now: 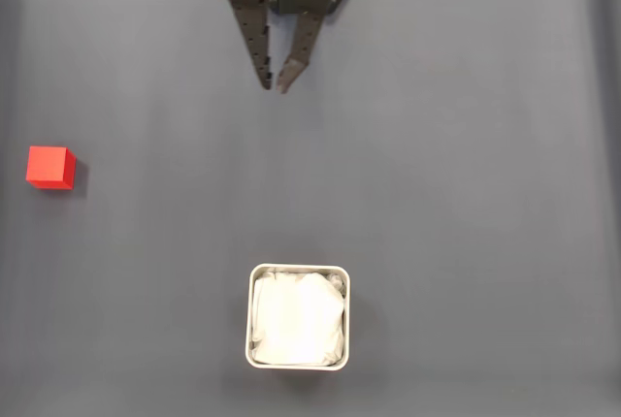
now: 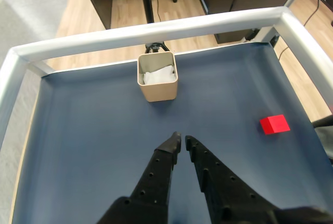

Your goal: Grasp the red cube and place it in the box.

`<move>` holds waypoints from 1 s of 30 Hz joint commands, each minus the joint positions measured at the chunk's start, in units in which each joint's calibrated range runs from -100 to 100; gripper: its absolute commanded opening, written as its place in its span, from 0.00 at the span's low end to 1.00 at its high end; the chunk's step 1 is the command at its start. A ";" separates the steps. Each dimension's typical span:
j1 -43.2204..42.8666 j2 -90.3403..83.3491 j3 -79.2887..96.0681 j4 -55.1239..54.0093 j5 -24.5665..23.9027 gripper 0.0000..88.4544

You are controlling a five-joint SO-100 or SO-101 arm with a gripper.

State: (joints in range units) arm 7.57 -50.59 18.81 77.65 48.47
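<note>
Red cube [image 1: 49, 167] well off left of nearly closed, empty gripper [image 1: 275, 83] in fixed view, box [image 1: 298, 316] straight ahead.

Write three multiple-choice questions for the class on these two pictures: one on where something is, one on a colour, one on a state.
1. In the fixed view, where is the cube?
A. Inside the box
B. Near the left edge of the mat
C. Between the fingers of the tool

2. What colour is the mat?
A. Dark grey-blue
B. Yellow
C. Green

3. What is the tool holding?
A. The cube
B. The box
C. Nothing

Answers:
1 B: the cube sits alone at far left, apart from the box.
2 A: both views show a dark grey-blue surface.
3 C: the tips are nearly together with nothing between them.
</note>
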 commanded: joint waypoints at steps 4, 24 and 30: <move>6.00 3.88 -5.30 2.11 0.98 0.00; 15.66 11.33 -9.86 1.45 0.10 0.00; 18.43 13.76 -10.23 -0.84 -0.34 0.00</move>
State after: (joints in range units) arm 24.33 -37.13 10.94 79.08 48.72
